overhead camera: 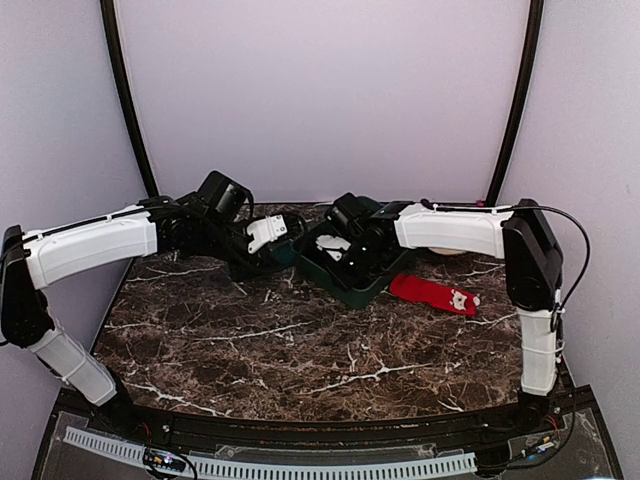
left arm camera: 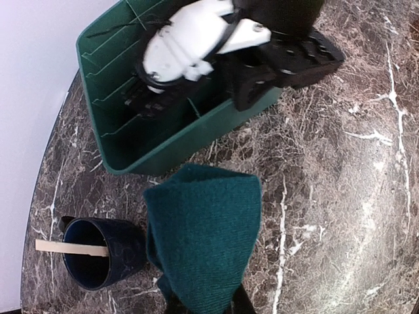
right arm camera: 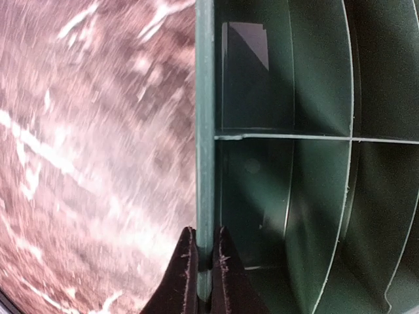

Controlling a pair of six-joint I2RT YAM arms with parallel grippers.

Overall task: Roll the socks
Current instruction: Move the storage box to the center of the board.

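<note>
1. Teal-green ribbed sock (left arm camera: 203, 229) sits folded in your left claw (left arm camera: 206, 302), pinched just left of the green tray (left arm camera: 163, 147). The red sock (overhead camera: 435, 293) with white patches lies flat on the worktop (overhead camera: 250, 350), right of the tray.
2. Your right claw (right arm camera: 205, 265) is clamped onto the tray's wall.
3. Open marble lies nearer you, and a blue cup (left arm camera: 98, 252) stands just beside the teal sock.

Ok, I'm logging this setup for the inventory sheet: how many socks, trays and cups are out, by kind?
Socks: 2, the teal sock and the red sock
Trays: 1, the green tray
Cups: 1, the dark blue cup
Total: 4
</note>
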